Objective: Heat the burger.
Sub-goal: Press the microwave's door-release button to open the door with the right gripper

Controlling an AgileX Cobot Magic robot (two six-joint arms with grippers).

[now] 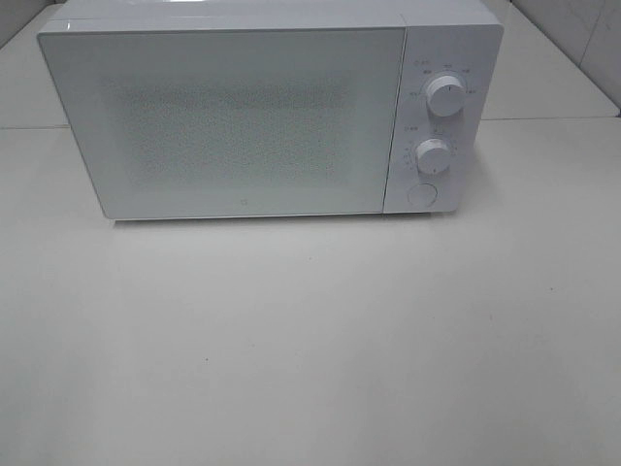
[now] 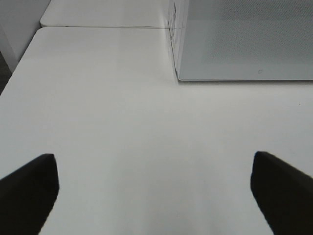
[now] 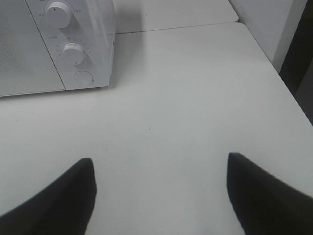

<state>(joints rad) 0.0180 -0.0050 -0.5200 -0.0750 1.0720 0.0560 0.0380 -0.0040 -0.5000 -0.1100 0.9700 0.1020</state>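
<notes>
White microwave, white table

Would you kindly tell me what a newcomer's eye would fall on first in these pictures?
The closed white microwave at the back of the white table dominates the high view. Its right-hand panel carries an upper knob, a lower knob and a round button. The left pincer and right pincer stand open and empty above the table.

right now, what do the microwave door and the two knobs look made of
Microwave door: likely glass or glossy plastic, white, with a faint sheen and a dotted mesh showing through. Top knob and lower knob: probably white plastic, satin, with shiny rims.
</notes>
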